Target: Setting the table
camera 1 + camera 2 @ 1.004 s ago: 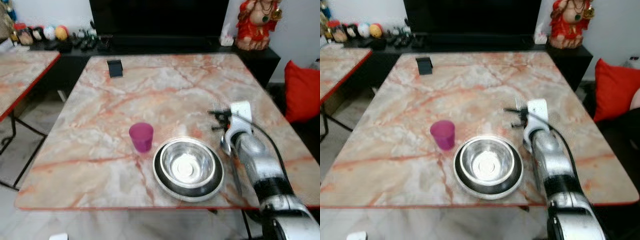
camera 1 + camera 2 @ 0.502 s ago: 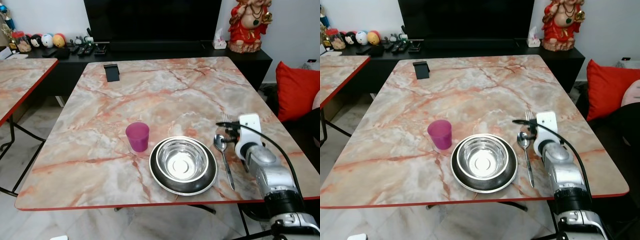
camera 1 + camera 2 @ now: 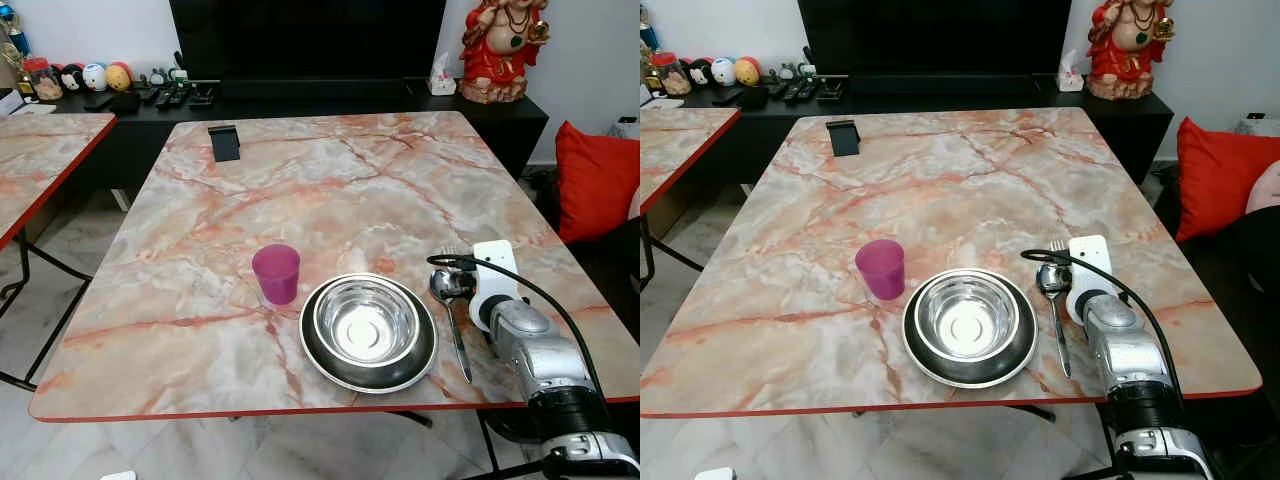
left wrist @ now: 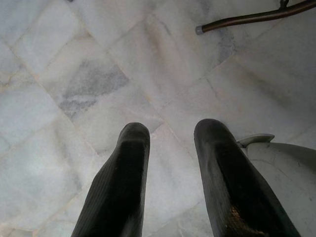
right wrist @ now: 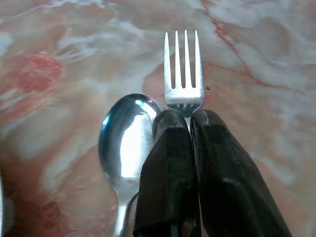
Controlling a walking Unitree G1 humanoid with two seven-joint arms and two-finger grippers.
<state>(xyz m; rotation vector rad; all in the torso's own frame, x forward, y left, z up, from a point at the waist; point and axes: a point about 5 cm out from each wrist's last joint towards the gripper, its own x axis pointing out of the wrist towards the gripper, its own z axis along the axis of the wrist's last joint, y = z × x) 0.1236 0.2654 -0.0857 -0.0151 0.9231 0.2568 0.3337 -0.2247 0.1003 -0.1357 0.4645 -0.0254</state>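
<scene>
- Fork (image 5: 183, 66): steel, four tines, pinched at the neck between the two fingers of the right gripper (image 5: 190, 121), which are closed tight on it. It sits low over the marble table (image 3: 330, 190), just beside the spoon (image 5: 126, 143), on the side away from the bowl.
- Handling, by judgement: light, rigid, smooth; likely to pivot or slide in a narrow pinch. A hold on the flat of the handle, close to the neck, looks steadiest.
- Spoon: lies flat on the table, right of the steel bowl (image 3: 365, 325), handle toward the robot.
- Bowl: nested on a dark plate (image 3: 322, 362); pink cup (image 3: 276, 273) stands just left of it.
- Left gripper (image 4: 170, 143): idle over the tiled floor (image 4: 98, 74), fingers moderately apart, holding nothing.
</scene>
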